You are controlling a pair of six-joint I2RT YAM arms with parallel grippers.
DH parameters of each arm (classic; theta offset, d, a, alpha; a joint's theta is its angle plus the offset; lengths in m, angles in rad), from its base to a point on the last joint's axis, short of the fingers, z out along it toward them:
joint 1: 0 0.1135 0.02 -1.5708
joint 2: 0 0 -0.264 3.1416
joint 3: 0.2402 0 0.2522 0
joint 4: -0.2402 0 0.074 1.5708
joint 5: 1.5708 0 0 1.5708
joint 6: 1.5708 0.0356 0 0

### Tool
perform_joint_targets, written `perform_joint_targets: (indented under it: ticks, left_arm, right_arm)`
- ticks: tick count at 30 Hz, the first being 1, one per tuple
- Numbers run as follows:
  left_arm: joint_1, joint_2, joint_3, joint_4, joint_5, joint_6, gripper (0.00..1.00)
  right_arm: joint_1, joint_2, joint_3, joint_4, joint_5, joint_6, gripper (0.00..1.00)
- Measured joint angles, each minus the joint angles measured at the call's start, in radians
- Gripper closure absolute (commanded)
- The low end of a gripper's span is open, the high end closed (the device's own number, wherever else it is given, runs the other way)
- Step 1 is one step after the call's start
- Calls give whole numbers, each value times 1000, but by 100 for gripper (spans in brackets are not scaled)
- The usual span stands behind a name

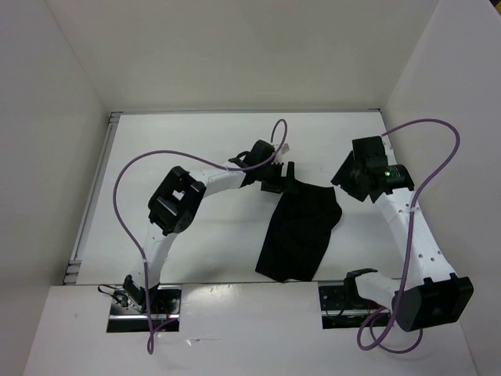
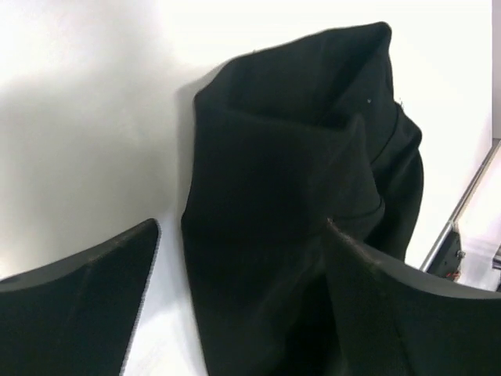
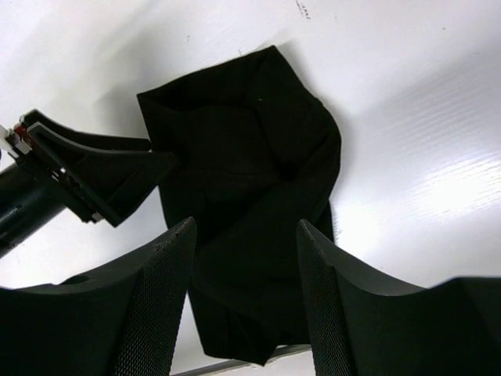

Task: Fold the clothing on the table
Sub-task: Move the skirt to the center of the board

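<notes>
Left hand, spread, straddles an edge of the clothing, apparently ready to pinch; right hand, spread, hovers just beside the clothing.

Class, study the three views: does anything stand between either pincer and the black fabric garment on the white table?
Nothing visible does. The open left pincer straddles the edge of the plain black soft fabric garment on the matte white table. The open right pincer faces it with only bare table between.

Plain white walls box in the matte white tabletop at 9, 12 and 3 o'clock; a metal rail edges its 9 o'clock side.
</notes>
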Motion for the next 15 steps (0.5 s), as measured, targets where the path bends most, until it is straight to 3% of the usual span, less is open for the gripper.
perform_joint_targets:
  ticks: [2,3,7,11,15]
  left_arm:
    - [-7,27,31,7,-2,0,27]
    - [-10,41,46,7,0,1,51]
    - [-18,84,71,14,48,-2,100]
    - [-14,81,60,10,63,-3,100]
    - [32,1,-51,-10,42,2,100]
  right_arm:
    - [-11,0,0,-4,-1,-6,40]
    - [-19,0,0,-5,-2,-11,40]
    - [-49,15,0,-4,-4,-21,40]
    - [-81,82,-2,6,-22,-25,40]
    - [-97,181,-11,36,-55,-35,42]
